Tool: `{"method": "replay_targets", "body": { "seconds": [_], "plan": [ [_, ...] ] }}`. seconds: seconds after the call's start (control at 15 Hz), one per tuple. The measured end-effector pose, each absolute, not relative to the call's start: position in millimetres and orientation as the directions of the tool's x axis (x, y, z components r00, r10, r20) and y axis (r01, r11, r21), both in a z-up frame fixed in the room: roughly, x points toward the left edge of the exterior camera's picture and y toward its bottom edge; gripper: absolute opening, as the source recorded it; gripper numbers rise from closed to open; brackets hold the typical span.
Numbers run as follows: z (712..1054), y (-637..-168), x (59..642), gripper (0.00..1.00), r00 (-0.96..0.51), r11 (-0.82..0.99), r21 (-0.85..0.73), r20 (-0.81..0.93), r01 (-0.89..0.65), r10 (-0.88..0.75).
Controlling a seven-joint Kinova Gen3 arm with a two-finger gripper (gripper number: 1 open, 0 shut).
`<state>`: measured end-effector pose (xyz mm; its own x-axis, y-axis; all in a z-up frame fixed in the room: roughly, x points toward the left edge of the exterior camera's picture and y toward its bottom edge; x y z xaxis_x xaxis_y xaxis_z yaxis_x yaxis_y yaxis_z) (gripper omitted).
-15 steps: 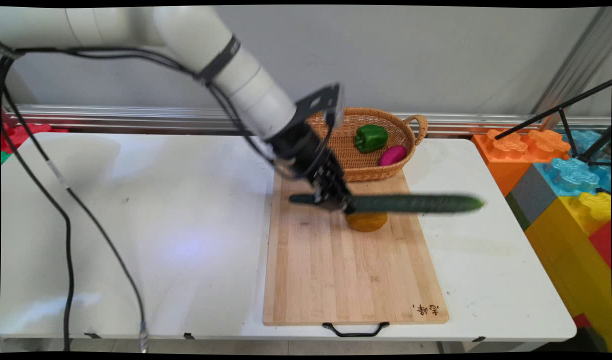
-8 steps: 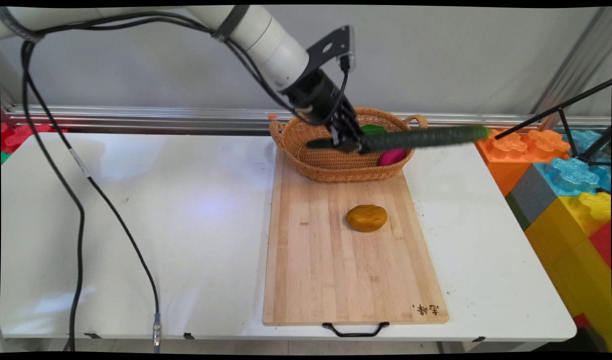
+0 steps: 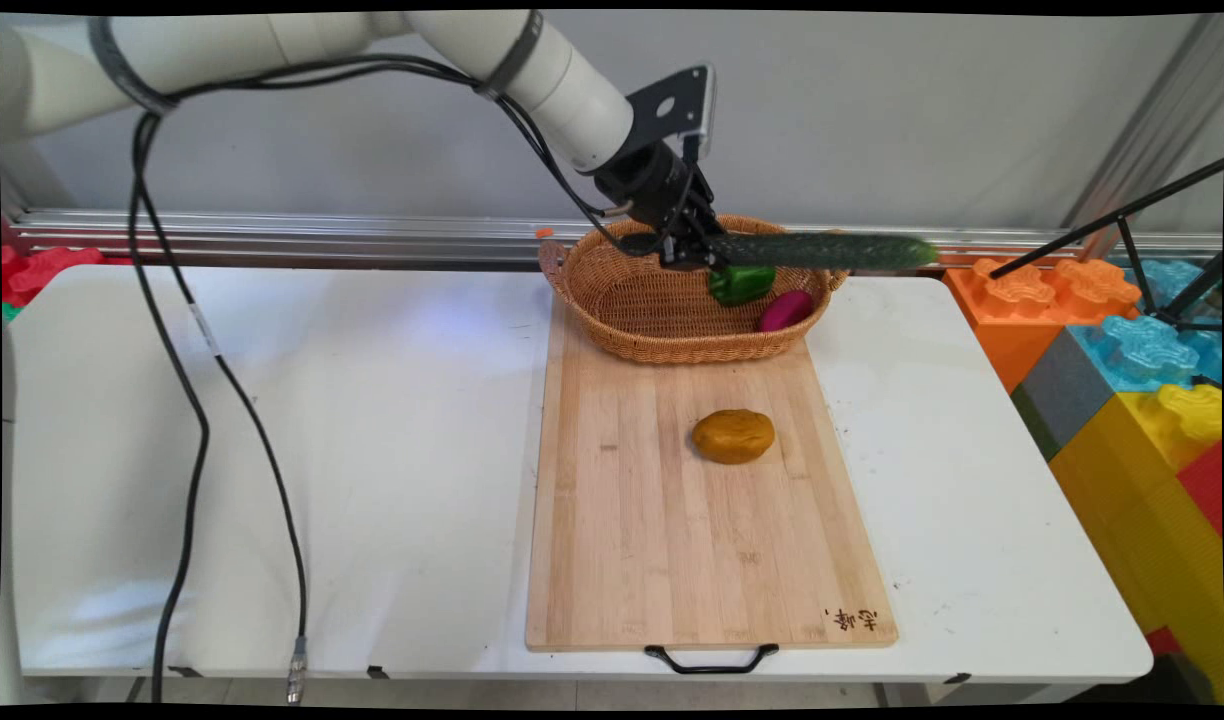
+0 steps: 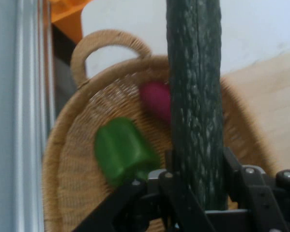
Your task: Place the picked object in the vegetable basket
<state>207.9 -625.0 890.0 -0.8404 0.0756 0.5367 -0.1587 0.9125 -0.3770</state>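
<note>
Cucumber [image 3: 822,250] sits clamped near its left end in the gripper [image 3: 694,256], in the upper middle of the main view, lying level and held in the air over the basket [image 3: 612,315]. Its long free end reaches past the basket's right rim toward the orange block [image 3: 1012,300] at the right edge. Half a second ago it tilted up to the right; a second ago it hung low over the board [image 3: 672,520], in front of the potato [image 3: 733,436]. So it has been lifted up the frame and levelled above the basket. Green pepper [image 3: 742,283] and a pink item [image 3: 785,311] lie in the basket's right part, below the cucumber. The potato rests alone on the board, well apart.

Hand view: the cucumber [image 4: 195,96] runs up the middle from the gripper [image 4: 198,193], whose fingers press its sides, closed only to its width. Behind it the basket [image 4: 72,159] holds the pepper [image 4: 123,150] at centre left and the pink item [image 4: 154,99], partly hidden by the cucumber.
</note>
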Motion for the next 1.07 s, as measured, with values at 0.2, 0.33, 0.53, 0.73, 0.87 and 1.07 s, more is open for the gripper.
{"method": "replay_targets", "body": {
  "seconds": [0.2,0.33,0.53,0.73,0.87,1.07],
  "plan": [
    [867,-644,215,0.00,-0.875,0.896,-0.431,0.471,-0.112,0.116],
    [854,-652,217,0.00,-0.888,0.888,-0.450,0.440,-0.090,0.133],
    [838,-663,221,0.00,-0.906,0.882,-0.466,0.399,-0.068,0.142],
    [821,-671,225,0.00,-0.918,0.881,-0.470,0.371,-0.053,0.143],
    [816,-671,224,1.00,-0.917,0.888,-0.455,0.379,-0.067,0.125],
    [814,-668,223,1.00,-0.911,0.901,-0.421,0.404,-0.102,0.085]
  ]
}}
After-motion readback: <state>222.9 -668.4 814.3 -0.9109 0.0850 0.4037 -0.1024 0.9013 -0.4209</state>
